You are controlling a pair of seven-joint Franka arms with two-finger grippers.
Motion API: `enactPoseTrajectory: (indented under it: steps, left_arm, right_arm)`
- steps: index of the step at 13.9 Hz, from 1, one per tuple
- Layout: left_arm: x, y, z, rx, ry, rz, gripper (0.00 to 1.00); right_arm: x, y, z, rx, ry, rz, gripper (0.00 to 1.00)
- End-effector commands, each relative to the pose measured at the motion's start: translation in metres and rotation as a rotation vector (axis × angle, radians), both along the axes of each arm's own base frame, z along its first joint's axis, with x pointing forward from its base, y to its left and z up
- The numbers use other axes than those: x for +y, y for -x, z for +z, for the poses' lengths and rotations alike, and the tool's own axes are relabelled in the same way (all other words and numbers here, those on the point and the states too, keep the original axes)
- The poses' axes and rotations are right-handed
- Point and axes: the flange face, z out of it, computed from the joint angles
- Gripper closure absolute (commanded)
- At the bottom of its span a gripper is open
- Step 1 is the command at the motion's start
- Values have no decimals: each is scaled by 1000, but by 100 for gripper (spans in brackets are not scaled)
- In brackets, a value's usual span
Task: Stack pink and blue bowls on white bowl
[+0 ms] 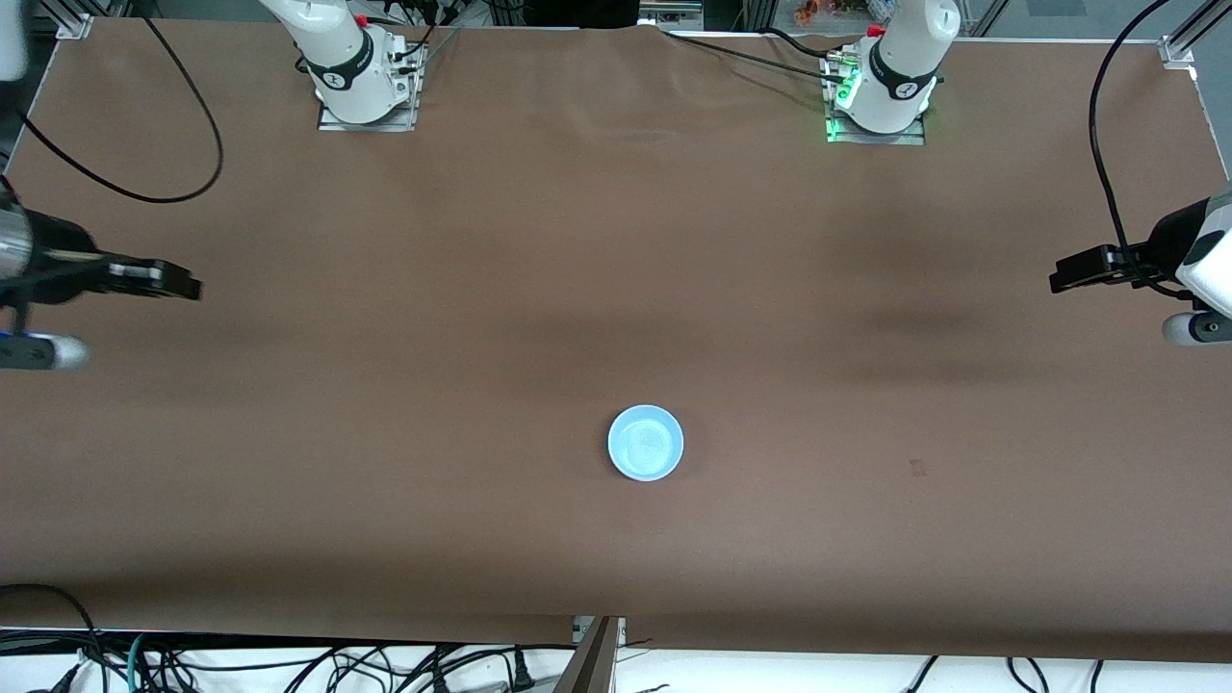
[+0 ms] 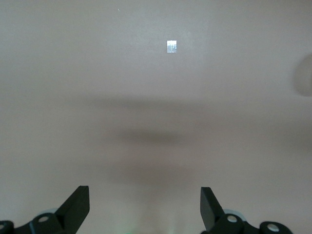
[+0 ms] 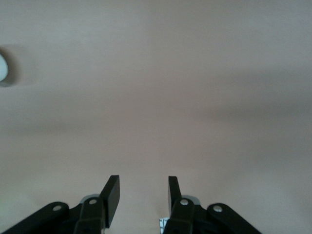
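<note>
- Blue bowl (image 1: 646, 443): the one bowl you can see from the front, sitting on the brown table (image 1: 385, 462), low centre of the frame, toward the front camera. Only blue shows from above. If pink and white bowls sit nested under it, you cannot tell from here.
- Progress, as a judgement: either the stack is finished with blue on top, or the other two bowls are out of sight. No pink or white bowl shows anywhere on the cloth. Check before calling it done.
- Right gripper (image 1: 178, 284): at the left edge of the front frame, up over bare table, well apart from the bowl. Fingers (image 3: 112, 195) released with a moderate gap, holding nothing. The arm is moving.
- Left gripper (image 1: 1073, 269): at the right edge of the frame, also over bare table, well apart from the bowl. Fingers (image 2: 78, 207) spread wide, empty. Waiting.
- Around: a black cable (image 1: 144, 192) loops across the upper left of the frame. A small pale mark (image 1: 917, 468) lies on the cloth toward the left arm's end.
- Nothing stands between either gripper and the bowl.
</note>
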Motion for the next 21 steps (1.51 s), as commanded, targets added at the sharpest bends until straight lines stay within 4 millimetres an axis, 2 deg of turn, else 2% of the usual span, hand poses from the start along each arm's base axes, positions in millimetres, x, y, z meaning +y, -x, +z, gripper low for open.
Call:
enactPoseTrajectory:
  steps: [1, 3, 6, 11, 14, 16, 17, 19, 21]
  left_arm:
    - [-3, 4, 5, -9, -14, -6, 0]
    - [-3, 4, 6, -10, -15, -1, 0]
    - [-3, 4, 4, -7, -15, 0, 0]
    - [-3, 4, 4, -7, -16, 0, 0]
    - [-3, 4, 5, -9, -15, 0, 0]
    - [-4, 4, 5, -9, -15, -1, 0]
    - [-3, 4, 5, -9, -15, 0, 0]
    - [-1, 1, -3, 3, -14, 3, 0]
    - [1, -1, -7, 11, -12, 5, 0]
  right_arm:
    - [-12, 21, 10, 24, 50, -23, 52]
    - [-29, 24, 9, 36, 64, -55, 52]
    - [-40, 34, -2, 32, 86, -79, 52]
    - [-39, 71, -40, -63, 122, -86, 51]
    - [-33, 77, -49, -117, 128, -80, 48]
    - [-28, 72, -46, -148, 118, -55, 30]
    - [-29, 68, -44, -159, 96, -28, 0]
    - [-41, 57, -36, -179, 46, -41, 0]
    - [-40, 54, -35, -184, 44, -51, 0]
